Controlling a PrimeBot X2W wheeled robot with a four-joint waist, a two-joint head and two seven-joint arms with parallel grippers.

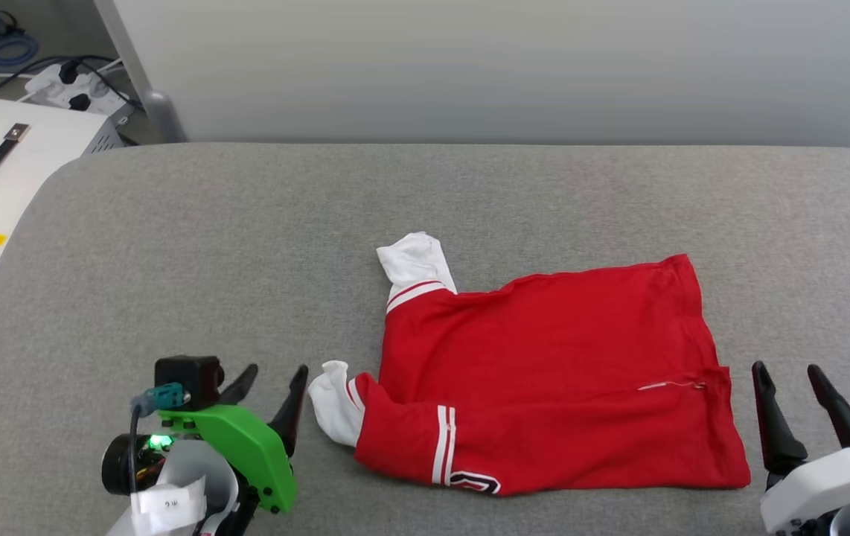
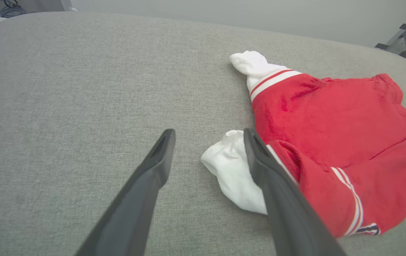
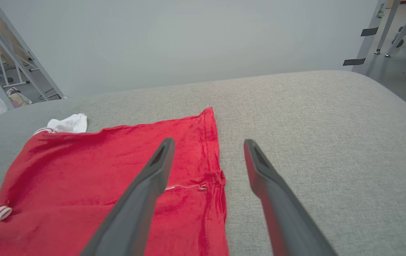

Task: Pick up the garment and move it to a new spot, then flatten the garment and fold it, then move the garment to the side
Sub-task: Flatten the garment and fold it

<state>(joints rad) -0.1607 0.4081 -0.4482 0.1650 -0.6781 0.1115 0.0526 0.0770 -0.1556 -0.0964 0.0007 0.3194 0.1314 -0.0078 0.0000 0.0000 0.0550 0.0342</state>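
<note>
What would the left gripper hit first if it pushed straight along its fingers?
Probably just the bare grey surface: the left gripper is open and its line passes left of the garment. The white near sleeve lies beside one finger and might get brushed; depth is unclear.

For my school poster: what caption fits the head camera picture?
Red garment rests on grey surface between open left fingers and open right fingers.

The shirt (image 1: 544, 372) is thin, soft cloth, matt and faintly napped, wrinkled at the white sleeves. The tabletop (image 1: 246, 246) wears grey woven fabric, coarse-grained and matt. The left tool (image 1: 276, 370) has smooth, dull dark plastic fingers (image 2: 146, 192) and a glossy green plastic bracket (image 1: 246, 447). The right tool (image 1: 786, 368) has a smooth white shell (image 1: 827, 484).
</note>
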